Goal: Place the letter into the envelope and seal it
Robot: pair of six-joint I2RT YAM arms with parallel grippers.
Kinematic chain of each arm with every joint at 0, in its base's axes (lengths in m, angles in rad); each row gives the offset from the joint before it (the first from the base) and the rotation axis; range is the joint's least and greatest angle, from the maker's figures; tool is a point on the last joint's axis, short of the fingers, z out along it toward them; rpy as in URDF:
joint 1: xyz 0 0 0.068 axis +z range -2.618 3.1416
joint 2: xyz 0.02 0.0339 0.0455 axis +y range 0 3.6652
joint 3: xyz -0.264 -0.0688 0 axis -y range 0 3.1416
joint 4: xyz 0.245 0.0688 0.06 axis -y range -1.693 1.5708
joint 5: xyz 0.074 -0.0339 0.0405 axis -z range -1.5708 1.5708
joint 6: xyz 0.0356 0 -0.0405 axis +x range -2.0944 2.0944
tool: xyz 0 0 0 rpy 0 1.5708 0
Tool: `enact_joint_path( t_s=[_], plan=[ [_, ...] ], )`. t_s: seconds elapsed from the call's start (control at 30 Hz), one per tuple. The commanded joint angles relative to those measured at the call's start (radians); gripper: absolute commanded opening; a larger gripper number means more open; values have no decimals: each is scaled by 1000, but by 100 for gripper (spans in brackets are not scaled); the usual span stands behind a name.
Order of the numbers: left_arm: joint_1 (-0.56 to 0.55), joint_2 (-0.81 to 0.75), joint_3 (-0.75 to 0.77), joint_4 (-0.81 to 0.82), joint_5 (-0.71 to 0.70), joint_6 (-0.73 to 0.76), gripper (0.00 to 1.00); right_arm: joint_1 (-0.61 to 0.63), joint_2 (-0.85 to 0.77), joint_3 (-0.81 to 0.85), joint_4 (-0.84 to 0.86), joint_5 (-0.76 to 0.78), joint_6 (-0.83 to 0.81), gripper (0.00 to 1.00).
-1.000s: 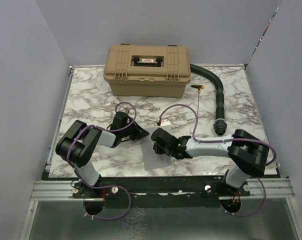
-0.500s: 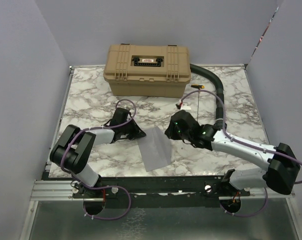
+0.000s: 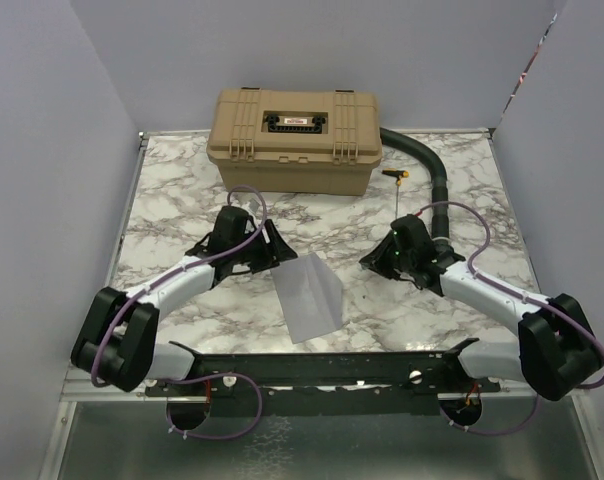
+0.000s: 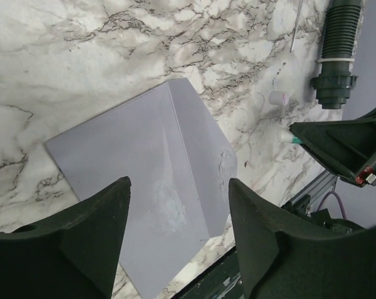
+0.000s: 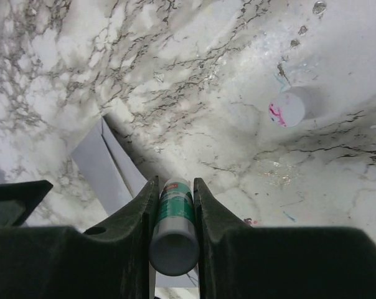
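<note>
While both arms reach inward from the near edge, the count stands as follows.

- Envelope [image 3: 308, 296]: one, grey-lavender, lying flat on the marble table [image 3: 182, 200] near its front edge, between the two pincers.
- Left gripper [image 4: 178, 187]: one, fingers spread and empty, hanging over the envelope.
- Right gripper [image 5: 173, 187]: one, pinching one green-and-white glue stick [image 5: 173, 230], apart to the envelope's right.
- Small white cap [image 5: 287, 107]: one, loose beyond it.
- Farther back: black hose [image 3: 439, 205], one; tan case [image 3: 295, 140], one, lid down.
</note>
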Motion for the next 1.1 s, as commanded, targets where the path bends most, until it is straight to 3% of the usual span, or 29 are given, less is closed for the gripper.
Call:
enact_joint_path(
  t_s=[0.0,0.17,0.33,0.6,0.93,1.07],
  plan=[
    [-1,-119,-41,-98,-69,62,69,-44,-8,-34,107,-127,96,1],
    [0,-182,-61,-155,-101,100,77,-114,-27,-116,178,-166,147,9],
    [-1,-192,-61,-189,-119,115,79,-141,54,-107,254,-217,159,14],
    [1,-187,-74,-201,-131,121,72,-151,214,-53,292,-281,170,13],
    [1,-144,-39,-206,-89,114,70,-152,208,-61,190,-210,188,53],
    [0,-107,23,-203,-55,116,68,-152,149,-80,121,-178,187,59]
  ],
)
